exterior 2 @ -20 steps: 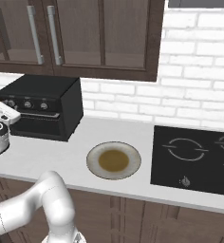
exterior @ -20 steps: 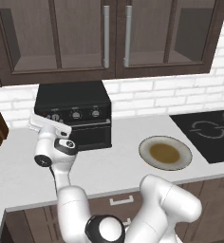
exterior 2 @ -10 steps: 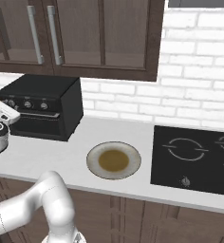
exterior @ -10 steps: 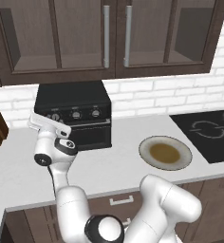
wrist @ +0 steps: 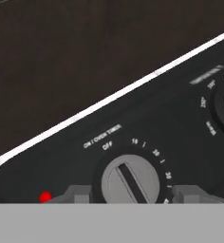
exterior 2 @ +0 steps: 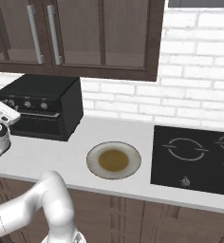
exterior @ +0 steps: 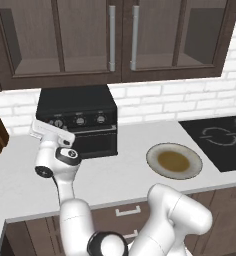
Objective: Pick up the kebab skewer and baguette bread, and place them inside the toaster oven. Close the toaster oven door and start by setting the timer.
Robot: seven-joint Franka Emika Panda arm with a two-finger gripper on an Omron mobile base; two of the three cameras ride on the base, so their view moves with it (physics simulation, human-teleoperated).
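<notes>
End effector (wrist: pixel 130 194) at the timer knob (wrist: pixel 130 181) of the oven (exterior: pixel 79 121), fingers (wrist: pixel 76 193) set apart on either side of the knob, not closed on it. A slip off the smooth knob is judged possible if the fingers close off-centre; an over-turn would mis-set the timer. The oven door (exterior: pixel 90 141) is closed; skewer and bread are presumably inside. On the pale table (exterior: pixel 120 170), an empty plate (exterior: pixel 174 161); beyond, a cooktop (exterior 2: pixel 194 159), brick wall (exterior 2: pixel 199 90), dark cabinets (exterior: pixel 120 40).
</notes>
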